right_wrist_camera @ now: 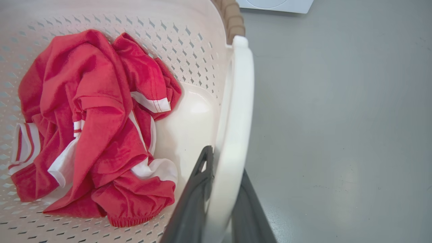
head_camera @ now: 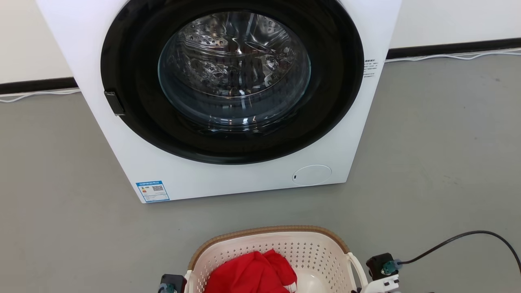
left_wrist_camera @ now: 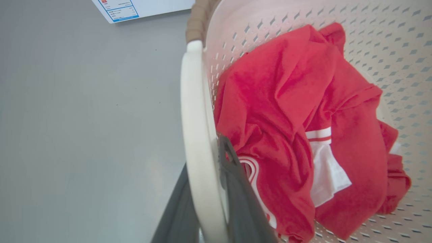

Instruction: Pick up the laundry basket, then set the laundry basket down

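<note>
Laundry basket (head_camera: 264, 230) (red garment (head_camera: 252, 272) inside) lay near washing machine (head_camera: 228, 183) front, between both grippers, long axis running left to right. Left gripper (left_wrist_camera: 206, 162) clamped left handle (left_wrist_camera: 195, 101), one finger each side. Right gripper (right_wrist_camera: 224, 162) likewise clamped right handle (right_wrist_camera: 238, 101). Whether base touched floor (head_camera: 61, 203): unclear.
</note>
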Motion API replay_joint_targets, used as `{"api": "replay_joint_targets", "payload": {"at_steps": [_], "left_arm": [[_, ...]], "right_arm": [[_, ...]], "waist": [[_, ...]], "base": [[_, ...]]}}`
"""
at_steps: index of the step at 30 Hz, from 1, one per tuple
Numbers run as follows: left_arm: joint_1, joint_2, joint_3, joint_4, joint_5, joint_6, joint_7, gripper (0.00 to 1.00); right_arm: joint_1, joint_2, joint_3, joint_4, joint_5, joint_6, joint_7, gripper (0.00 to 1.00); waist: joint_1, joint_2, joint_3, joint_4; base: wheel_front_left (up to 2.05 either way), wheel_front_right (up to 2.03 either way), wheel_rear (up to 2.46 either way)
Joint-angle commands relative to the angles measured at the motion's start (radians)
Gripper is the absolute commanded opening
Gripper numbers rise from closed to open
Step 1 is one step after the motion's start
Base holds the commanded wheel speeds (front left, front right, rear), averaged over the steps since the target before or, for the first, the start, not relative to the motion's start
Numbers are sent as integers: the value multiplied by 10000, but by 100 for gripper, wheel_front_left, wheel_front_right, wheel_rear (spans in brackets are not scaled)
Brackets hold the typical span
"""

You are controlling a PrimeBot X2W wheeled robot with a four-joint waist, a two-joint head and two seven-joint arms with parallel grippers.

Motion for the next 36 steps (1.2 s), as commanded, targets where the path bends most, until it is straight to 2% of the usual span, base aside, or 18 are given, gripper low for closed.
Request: {"api": "replay_joint_targets", "payload": {"at_steps": [1,36], "left_arm": [[-320,1,23,-247,-25,-27,-151,0],[-714,1,-1232,142,-1320,85,-519,0]], "right_arm": [[-201,210,268,-155,7,161,-141,0],[-389,210,796,37,585,161,-272,0]], "waist": [[0,-1,14,28],[0,-1,102,266]], "base": [[0,0,0],[0,0,0]]}}
